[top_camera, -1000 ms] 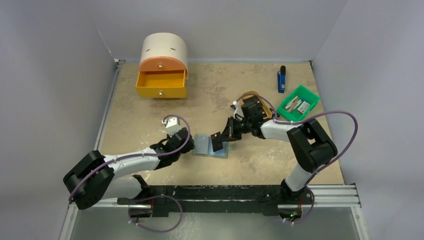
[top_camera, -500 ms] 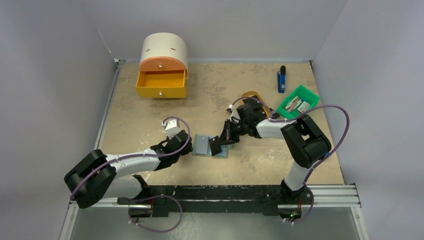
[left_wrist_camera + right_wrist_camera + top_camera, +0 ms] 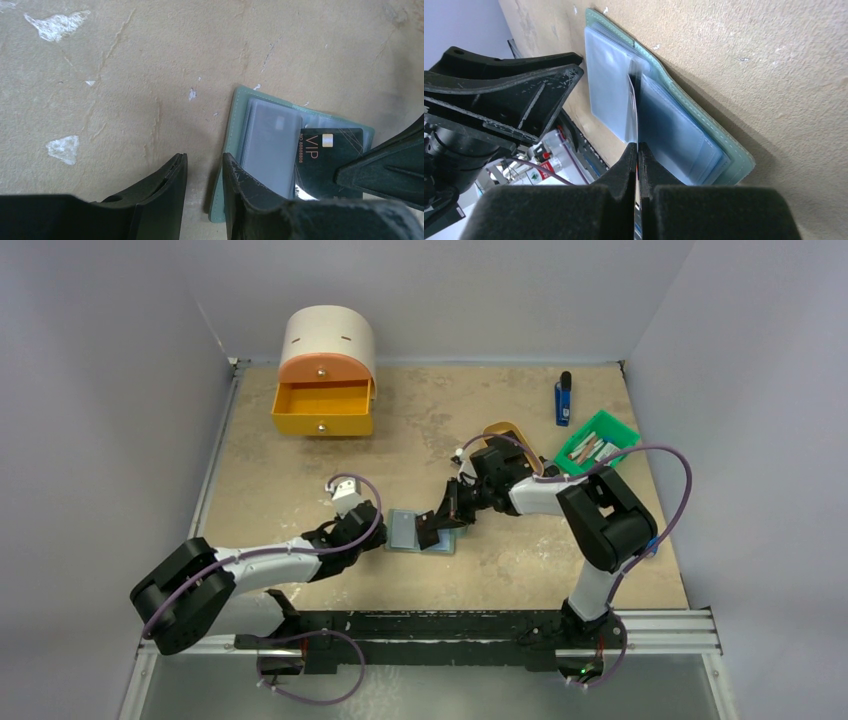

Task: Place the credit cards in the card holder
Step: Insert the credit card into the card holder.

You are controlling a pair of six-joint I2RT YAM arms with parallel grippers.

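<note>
A tan, scuffed table fills the overhead view, walled in by pale grey panels; two robot arms reach inward from its near edge and meet near the middle; at the far left stands a white and orange drawer unit with its yellow drawer pulled open; at the far right sits a bright green bin holding small items too small to make out; just left of it, a tan oval tray is partly hidden behind the right arm; beyond the bin lies a blue lighter-like stick.

Between the two arms, near the table's centre, the grey-green card holder lies open and flat, its pale blue-grey pockets facing up; the left gripper sits at the holder's left edge, its fingers slightly parted with bare table and the holder's edge showing in the narrow gap; one finger overlaps the holder's near left corner.

The right gripper is pinched tight on a black credit card; the card bears "VIP" lettering and a small gold chip; from the right wrist it appears edge-on, its free end meeting the pockets near the holder's fold; whether it has entered a sleeve cannot be told.
</note>
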